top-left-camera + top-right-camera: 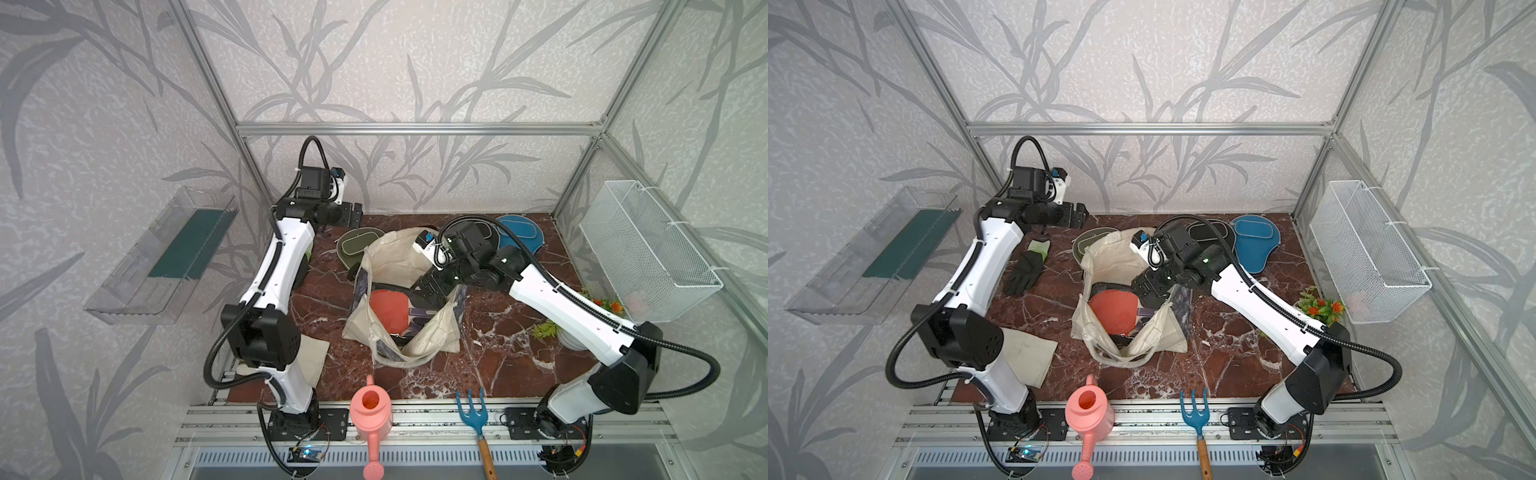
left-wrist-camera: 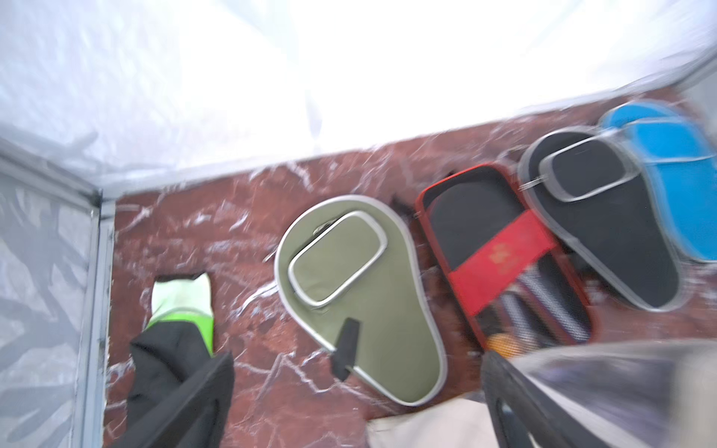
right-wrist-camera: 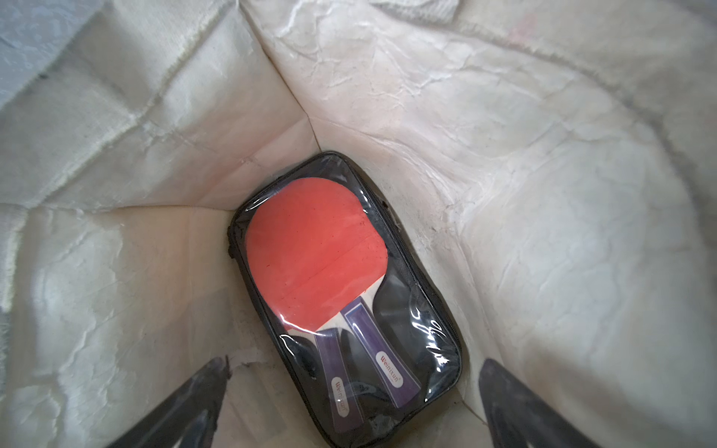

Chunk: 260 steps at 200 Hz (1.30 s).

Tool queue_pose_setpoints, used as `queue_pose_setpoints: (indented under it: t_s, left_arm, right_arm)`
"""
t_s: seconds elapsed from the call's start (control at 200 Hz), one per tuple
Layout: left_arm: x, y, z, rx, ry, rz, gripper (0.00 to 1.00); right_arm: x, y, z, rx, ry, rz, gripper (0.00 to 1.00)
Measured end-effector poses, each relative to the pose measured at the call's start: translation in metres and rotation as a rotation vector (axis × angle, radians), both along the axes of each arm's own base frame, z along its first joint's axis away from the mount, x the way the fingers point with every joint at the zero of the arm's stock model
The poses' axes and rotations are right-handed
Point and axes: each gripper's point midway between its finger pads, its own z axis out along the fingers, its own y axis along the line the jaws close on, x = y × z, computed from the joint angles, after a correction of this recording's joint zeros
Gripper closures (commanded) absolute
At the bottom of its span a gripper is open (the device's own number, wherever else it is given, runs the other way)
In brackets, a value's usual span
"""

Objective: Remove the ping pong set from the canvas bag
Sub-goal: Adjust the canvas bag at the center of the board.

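Spreads right gripper [image 3: 357, 362] wide, empty, inside bag [image 3: 543, 194] over clear case [image 3: 322, 263]. Holds left gripper [image 2: 359, 355] wide open, empty, above olive case [image 2: 361, 279].

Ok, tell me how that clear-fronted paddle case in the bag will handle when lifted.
The clear-fronted case probably stays fairly stiff: two paddles fill it. Its glossy, wrinkled plastic front looks slippery, so a grip may slide. Lying flat in the canvas bag, it shouldn't roll.

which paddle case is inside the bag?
The clear-fronted case with red paddles, on the canvas bag's floor. The olive case, red-trimmed case, black case and blue case lie outside on the table.
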Motion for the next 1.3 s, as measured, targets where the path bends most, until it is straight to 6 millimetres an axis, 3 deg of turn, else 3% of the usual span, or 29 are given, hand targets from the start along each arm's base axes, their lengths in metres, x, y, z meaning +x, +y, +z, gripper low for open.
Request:
queue_pose_setpoints:
  t_s: [0.125, 0.24, 0.325, 0.43, 0.535, 0.615, 0.74, 0.795, 0.98, 1.155, 1.3]
  left_arm:
    - [-0.038, -0.033, 0.034, -0.051, -0.073, -0.111, 0.01]
    - [-0.068, -0.056, 0.035, -0.074, -0.066, -0.193, 0.01]
    - [-0.078, -0.066, 0.02, -0.07, -0.029, -0.218, 0.01]
    - [-0.08, -0.065, -0.014, -0.047, 0.058, -0.21, 0.01]
    - [-0.079, -0.063, -0.044, -0.028, 0.138, -0.195, 0.09]
    - [-0.078, -0.064, -0.055, -0.029, 0.173, -0.192, 0.26]
    - [-0.081, -0.071, -0.055, -0.055, 0.182, -0.215, 0.82]
    - [-0.083, -0.074, -0.054, -0.067, 0.184, -0.23, 1.0]
    - [-0.093, -0.08, -0.045, -0.093, 0.167, -0.27, 1.0]
    - [-0.117, -0.079, -0.027, -0.13, 0.103, -0.304, 1.0]
    - [-0.133, -0.08, -0.011, -0.163, 0.047, -0.335, 1.0]
  right_arm:
    - [-0.003, -0.003, -0.003, -0.005, 0.004, -0.001, 0.01]
    - [-0.005, -0.006, -0.005, -0.009, 0.007, -0.003, 0.01]
    - [-0.006, -0.006, -0.004, -0.007, 0.006, -0.003, 0.01]
    - [-0.006, -0.006, -0.004, -0.004, 0.006, -0.005, 0.01]
    - [-0.008, -0.008, -0.002, 0.0, 0.003, -0.006, 0.01]
    - [-0.011, -0.011, -0.002, 0.003, 0.003, -0.008, 0.01]
    - [-0.015, -0.014, -0.002, 0.005, 0.002, -0.01, 0.01]
    - [-0.016, -0.015, -0.001, 0.005, 0.002, -0.01, 0.01]
    - [-0.026, -0.012, 0.001, -0.05, -0.026, 0.014, 0.01]
    - [-0.054, 0.017, 0.029, -0.062, -0.126, 0.13, 0.01]
    - [-0.065, 0.033, 0.019, -0.084, -0.137, 0.186, 0.01]
